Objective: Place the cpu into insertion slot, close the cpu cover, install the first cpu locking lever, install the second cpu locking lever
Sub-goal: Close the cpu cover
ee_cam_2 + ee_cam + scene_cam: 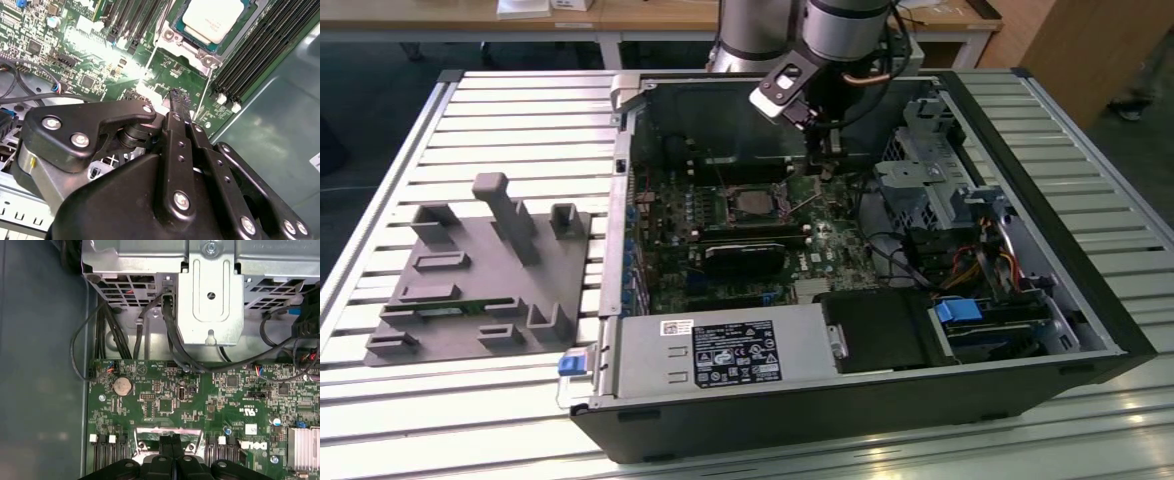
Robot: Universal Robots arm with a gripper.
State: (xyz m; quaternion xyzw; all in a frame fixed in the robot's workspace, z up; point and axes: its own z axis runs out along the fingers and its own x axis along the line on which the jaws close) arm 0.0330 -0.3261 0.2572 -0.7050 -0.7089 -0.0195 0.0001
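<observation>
The cpu (214,19) sits in its socket; the end effector (178,96), fingers pinched together, could slip and gouge the motherboard (90,75).

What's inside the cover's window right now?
The cpu sits there, silver top up, with the cover framing its edges. Whatever lies under the chip is hidden by it.

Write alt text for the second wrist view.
The black claw, shut, hangs over a green motherboard, its tip just short of the socket where the cpu sits, pale metal top showing.
</observation>
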